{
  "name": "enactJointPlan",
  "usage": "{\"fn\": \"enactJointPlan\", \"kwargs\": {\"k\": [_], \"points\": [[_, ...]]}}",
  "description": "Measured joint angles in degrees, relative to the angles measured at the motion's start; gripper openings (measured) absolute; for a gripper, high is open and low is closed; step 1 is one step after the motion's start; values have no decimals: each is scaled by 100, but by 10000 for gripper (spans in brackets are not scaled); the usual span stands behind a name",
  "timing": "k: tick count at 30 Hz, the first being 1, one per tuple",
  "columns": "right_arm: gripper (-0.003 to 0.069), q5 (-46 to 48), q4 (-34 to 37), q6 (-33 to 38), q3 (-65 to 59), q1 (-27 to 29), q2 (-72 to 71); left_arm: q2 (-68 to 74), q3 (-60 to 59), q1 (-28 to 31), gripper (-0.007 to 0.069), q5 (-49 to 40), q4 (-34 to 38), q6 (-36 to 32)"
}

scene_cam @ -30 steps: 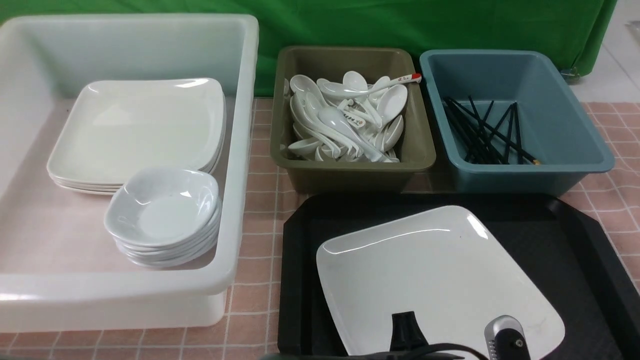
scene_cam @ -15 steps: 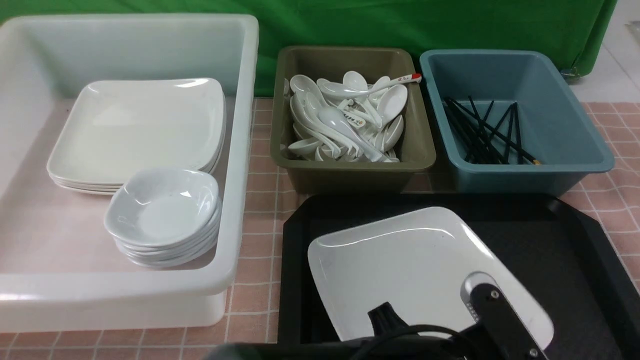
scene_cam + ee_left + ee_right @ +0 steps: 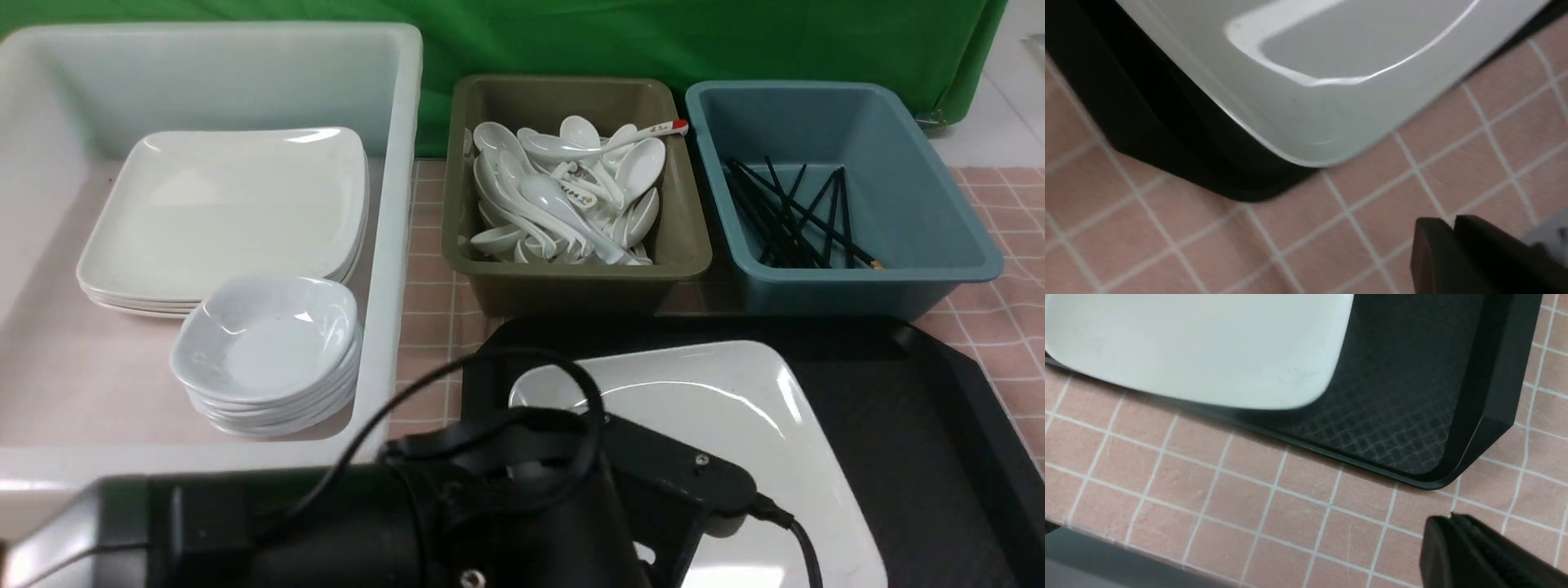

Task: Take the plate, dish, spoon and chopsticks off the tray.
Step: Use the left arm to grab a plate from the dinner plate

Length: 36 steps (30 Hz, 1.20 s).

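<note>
The large white square plate (image 3: 718,408) lies on the black tray (image 3: 922,408). A black arm (image 3: 408,523) crosses the front view's lower left and hides the plate's near left part. In the left wrist view a plate corner (image 3: 1331,102) overhangs the tray's edge (image 3: 1167,134) above the tablecloth. My left gripper (image 3: 1453,222) is shut and empty, clear of that corner. My right gripper (image 3: 1449,517) is shut and empty above the cloth, near the tray's corner (image 3: 1474,437) and apart from the plate (image 3: 1200,347). No dish, spoon or chopsticks show on the tray.
A white tub (image 3: 392,245) at the left holds stacked square plates (image 3: 229,204) and stacked small dishes (image 3: 269,343). An olive bin (image 3: 571,269) behind the tray holds white spoons (image 3: 563,196). A blue bin (image 3: 914,196) holds black chopsticks (image 3: 792,220).
The plate has slid a little to the left and turned on the tray. The black arm has swung in from the left and now covers the plate's near left part.
</note>
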<state>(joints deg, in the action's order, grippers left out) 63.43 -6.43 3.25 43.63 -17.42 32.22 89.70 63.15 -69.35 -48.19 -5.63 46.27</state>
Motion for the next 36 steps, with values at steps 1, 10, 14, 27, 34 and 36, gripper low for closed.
{"fn": "enactJointPlan", "kwargs": {"k": [1, 10, 14, 27, 34, 36], "points": [[31, 0, 0, 0, 0, 0, 0, -34, -80, 42, 15, 161, 232, 22], [31, 0, 4, 0, 0, 0, 0, -436, -1095, 888, 10, 755, 951, 1075], [31, 0, 4, 0, 0, 0, 0, -702, -1222, 1464, 11, 1190, 1286, 1200], [32, 0, 11, 0, 0, 0, 0, -212, -1234, 1829, 314, 1390, 1692, 893], [32, 0, 17, 0, 0, 0, 0, 66, -1240, 1865, 476, 1434, 1535, 783], [32, 0, 17, 0, 0, 0, 0, 147, -1219, 1888, 482, 1468, 1484, 744]]}}
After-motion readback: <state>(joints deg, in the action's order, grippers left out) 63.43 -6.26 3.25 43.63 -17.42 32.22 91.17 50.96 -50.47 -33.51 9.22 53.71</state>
